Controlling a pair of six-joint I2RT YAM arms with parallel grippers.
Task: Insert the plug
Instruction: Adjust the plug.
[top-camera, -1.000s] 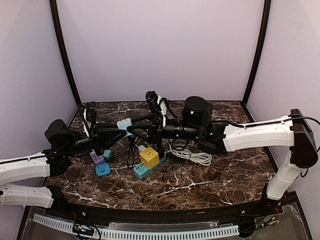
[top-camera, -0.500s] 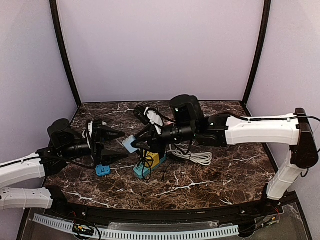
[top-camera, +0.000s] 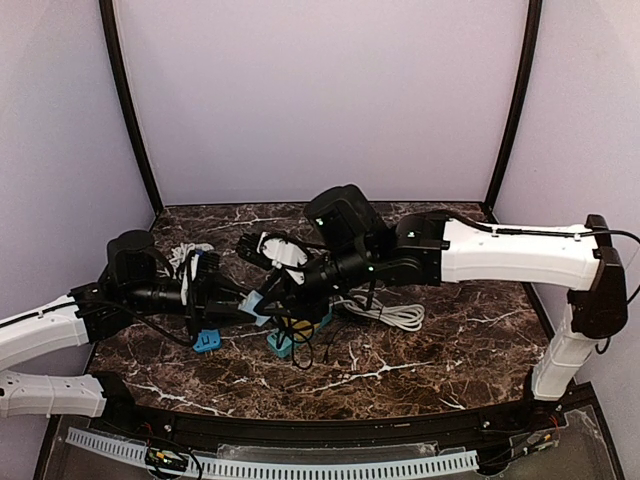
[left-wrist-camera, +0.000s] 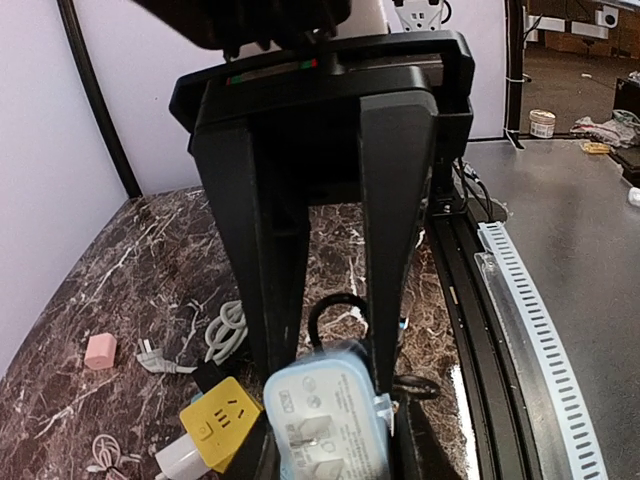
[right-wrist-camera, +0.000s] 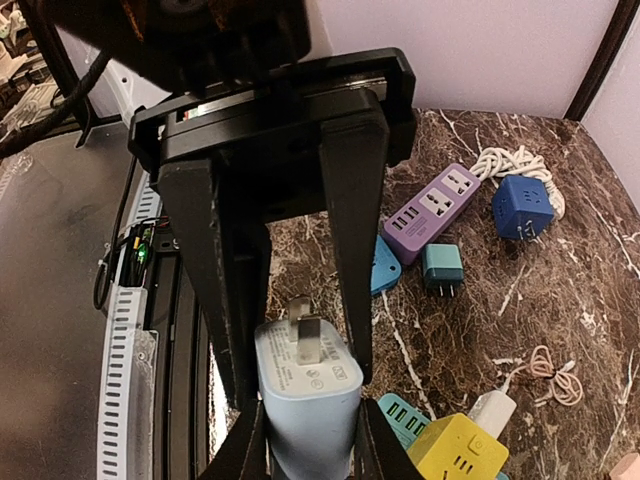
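Left arm: the left arm (top-camera: 55, 330) comes in low from the left and reaches flat across the table (top-camera: 450, 350) toward the middle.
Right arm: the right arm (top-camera: 510, 250) comes in from the right, bends at the elbow and points down and left.
Meeting spot: both arms meet a bit left of the middle, just above the teal power strip (top-camera: 284, 343).
Blue plug: the blue plug (right-wrist-camera: 305, 400) is up off the table, between the two grippers. Its metal pins (right-wrist-camera: 303, 335) point back at the right wrist camera.
Right gripper: the right gripper (right-wrist-camera: 300, 420) is squeezed tight on the blue plug, one finger on each side.
Left gripper: the left gripper (left-wrist-camera: 330, 420) also has its fingers pressed on both sides of the blue plug.
Writing: the blue plug has small print on it, too tiny and blurry to read. The yellow cube socket (left-wrist-camera: 222, 420) has a little mark I cannot read.
Close by: the yellow cube socket sits right under the plug.
Left side: the purple power strip (right-wrist-camera: 435, 212), the dark blue cube (right-wrist-camera: 523, 205) and the small teal adapter (right-wrist-camera: 441, 268) lie there.
Right side: a white cable (top-camera: 385, 313) lies right of the middle.
Edges: purple walls stand at the back and sides.
Open room: there is bare marble at the front right.
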